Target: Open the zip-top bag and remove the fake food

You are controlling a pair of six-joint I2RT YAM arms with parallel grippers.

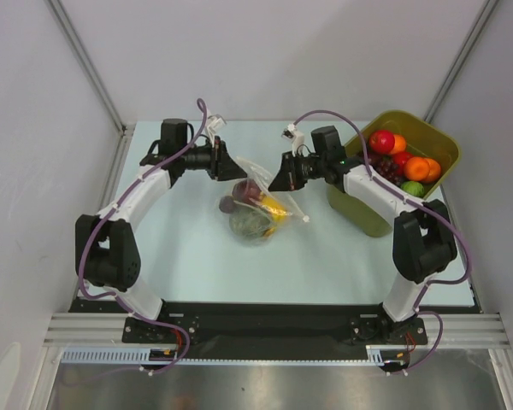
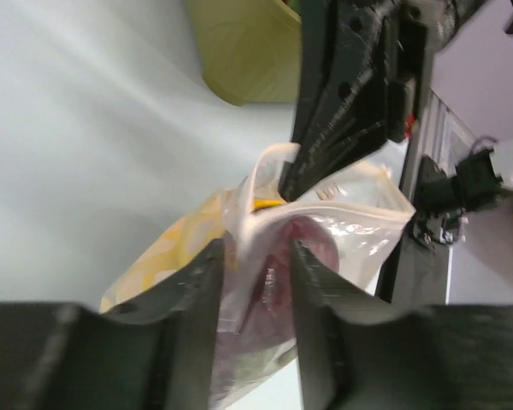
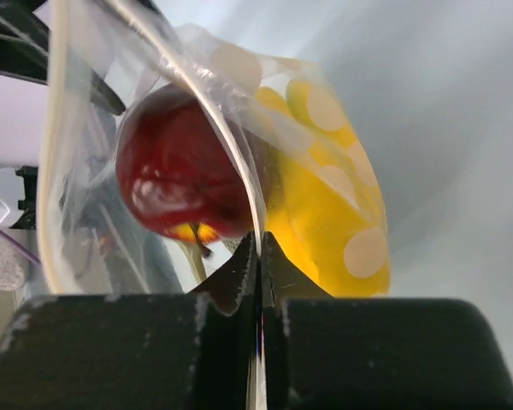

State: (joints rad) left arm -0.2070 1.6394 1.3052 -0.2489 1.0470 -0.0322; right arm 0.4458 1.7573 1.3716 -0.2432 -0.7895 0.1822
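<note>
- Your right gripper (image 3: 258, 246) is pressed together on a thin edge of the zip-top bag (image 1: 258, 207).
- Your left gripper (image 2: 256, 256) stands parted, with the bag's lip between its fingers.
- The bag lies in the middle of the table (image 1: 188, 252), between both grippers, with the fake food (image 1: 248, 222) inside.

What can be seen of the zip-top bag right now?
The zip-top bag is clear, crinkly plastic, resting on the table between the arms. Toy fruit shows inside, dark red and greenish. The right gripper pinches its lip; the left gripper straddles the other lip, fingers apart.
</note>
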